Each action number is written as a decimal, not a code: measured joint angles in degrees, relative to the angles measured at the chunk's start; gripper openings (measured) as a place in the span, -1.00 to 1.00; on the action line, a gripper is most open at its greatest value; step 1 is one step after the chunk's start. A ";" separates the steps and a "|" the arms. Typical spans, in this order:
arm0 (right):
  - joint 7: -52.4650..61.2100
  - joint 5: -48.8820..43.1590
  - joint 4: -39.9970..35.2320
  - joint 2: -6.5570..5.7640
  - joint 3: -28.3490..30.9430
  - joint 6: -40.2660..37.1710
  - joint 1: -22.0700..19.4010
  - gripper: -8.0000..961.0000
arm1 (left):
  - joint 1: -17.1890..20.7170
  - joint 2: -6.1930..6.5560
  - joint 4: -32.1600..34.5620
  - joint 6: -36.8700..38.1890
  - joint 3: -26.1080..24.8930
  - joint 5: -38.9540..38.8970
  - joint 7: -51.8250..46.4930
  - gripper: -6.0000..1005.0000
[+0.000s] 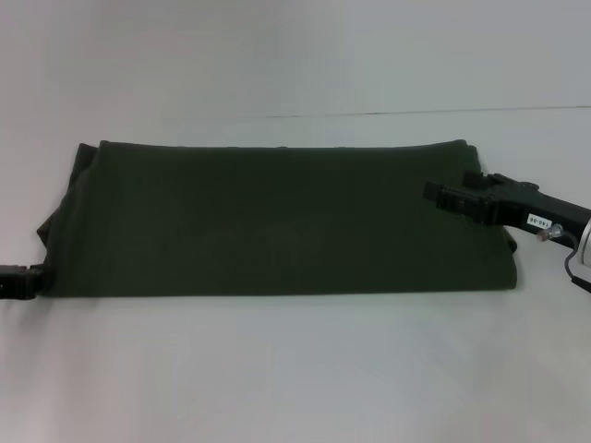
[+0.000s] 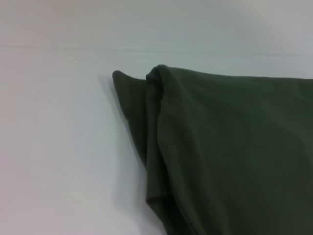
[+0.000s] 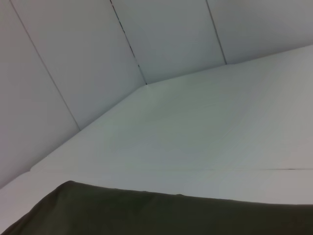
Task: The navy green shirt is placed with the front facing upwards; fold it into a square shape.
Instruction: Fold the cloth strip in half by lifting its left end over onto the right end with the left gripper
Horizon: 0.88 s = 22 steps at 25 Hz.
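Where the white table runs wide and flat, the navy green shirt lies across its middle as a long dark band, plain green face up, no lettering showing.

- Shirt, left end: layered fabric, one fold overlapping another, with a small point of cloth sticking out past the upper layer (seen close in the left wrist view).
- Shirt, right end: near corner squared off; a fabric edge fills the lower part of the right wrist view, with white wall panels behind the table.
- Left gripper: at the shirt's near-left corner, low by the table, at the cloth; mostly cut off, so its opening and any hold cannot be told.
- Right gripper: above the shirt's right end, pointing inward; it is open and holds no cloth.
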 joint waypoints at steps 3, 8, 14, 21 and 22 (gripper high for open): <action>0.02 0.00 -0.03 0.00 0.14 -0.25 -0.28 0.91 | -0.02 0.00 0.11 0.00 0.09 -0.11 0.00 -0.80; 1.36 0.00 -0.66 -0.38 0.26 -0.48 -1.68 0.91 | -0.04 0.00 0.44 0.83 0.01 -0.20 0.01 -0.90; 3.34 -0.01 -2.11 -1.25 0.77 -0.99 -6.60 0.92 | 0.10 0.02 1.17 3.25 -0.54 -0.76 0.42 -0.91; 3.19 -0.32 -1.72 -1.00 1.94 -0.46 -9.89 0.92 | 0.27 0.09 1.47 4.91 -0.55 -1.57 0.68 -0.92; 2.98 -0.42 -1.59 -0.82 1.94 -0.25 -10.03 0.92 | 0.25 0.12 1.48 4.92 -0.56 -1.59 0.68 -0.92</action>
